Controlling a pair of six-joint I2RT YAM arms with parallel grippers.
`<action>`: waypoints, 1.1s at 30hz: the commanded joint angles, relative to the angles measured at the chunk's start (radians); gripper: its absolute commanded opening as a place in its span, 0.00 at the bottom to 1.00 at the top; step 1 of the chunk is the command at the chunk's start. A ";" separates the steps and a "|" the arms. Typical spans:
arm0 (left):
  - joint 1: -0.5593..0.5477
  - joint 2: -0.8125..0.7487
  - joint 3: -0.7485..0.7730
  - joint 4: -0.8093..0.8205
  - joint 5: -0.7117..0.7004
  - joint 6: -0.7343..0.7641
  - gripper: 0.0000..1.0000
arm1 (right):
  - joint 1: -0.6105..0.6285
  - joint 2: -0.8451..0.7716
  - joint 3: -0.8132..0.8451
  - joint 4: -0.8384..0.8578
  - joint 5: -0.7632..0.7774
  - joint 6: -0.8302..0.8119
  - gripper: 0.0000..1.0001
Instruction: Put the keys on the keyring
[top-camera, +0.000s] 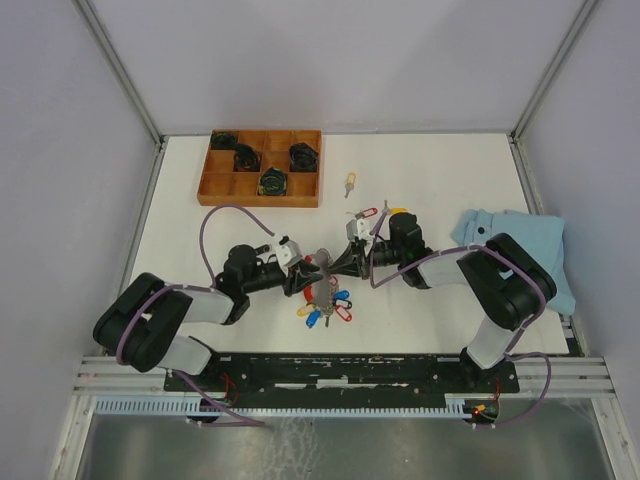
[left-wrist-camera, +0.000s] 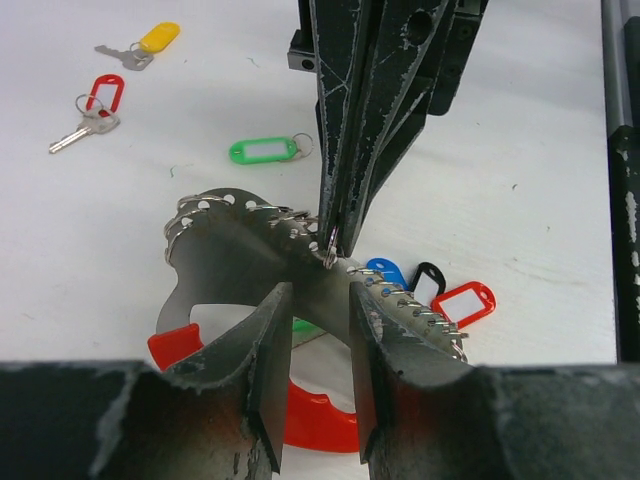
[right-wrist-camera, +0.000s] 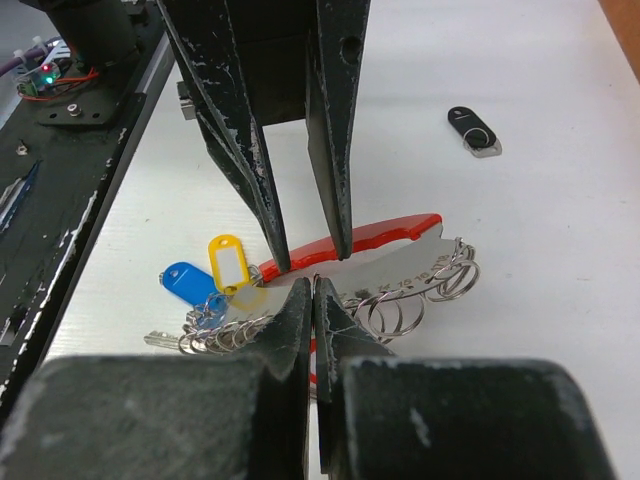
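Closing near the keyring's grey band, the left fingers (left-wrist-camera: 270, 370) stand a little apart with nothing squeezed between them yet. The bunch sits mid-counter, between the two arms. Its red strap (left-wrist-camera: 320, 420) curls out on the left side, and the tags fan out below. The left fingers have no hold on the band yet; once they do, I judge that any sideways tug could twist the band or slide it out.

Just right of the left fingers, the right fingers (left-wrist-camera: 345, 150) are pressed together on a small ring (left-wrist-camera: 330, 238) at the band's edge. No key or tag shows hanging from it, and I cannot tell whether it is one of the bunch's own rings. Only the very tips pinch it. A thin round wire there could easily pop free or roll, most of all if the arm pulls before the ring is threaded through a hole.

Both pairs of tips work almost touching, so a small overshoot by either would knock the other and spoil both grasps.

Further right and far, loose pieces lie on the counter (left-wrist-camera: 520, 150). They are a red-tagged key (top-camera: 366, 214), a yellow-tagged key (top-camera: 350, 181) and a green tag (left-wrist-camera: 262, 150) whose key I cannot see. Fetching any of them means the right fingers must let go, and the keyring's dangling tags could snag during that swap.
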 joint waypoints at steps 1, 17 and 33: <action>0.004 0.029 0.022 0.094 0.095 0.073 0.35 | -0.002 -0.056 0.031 -0.065 -0.057 -0.067 0.01; 0.003 0.104 0.063 0.115 0.176 0.077 0.32 | 0.000 -0.053 0.043 -0.066 -0.081 -0.058 0.01; 0.001 0.152 0.105 0.076 0.176 0.069 0.22 | 0.012 -0.047 0.051 -0.038 -0.097 -0.026 0.01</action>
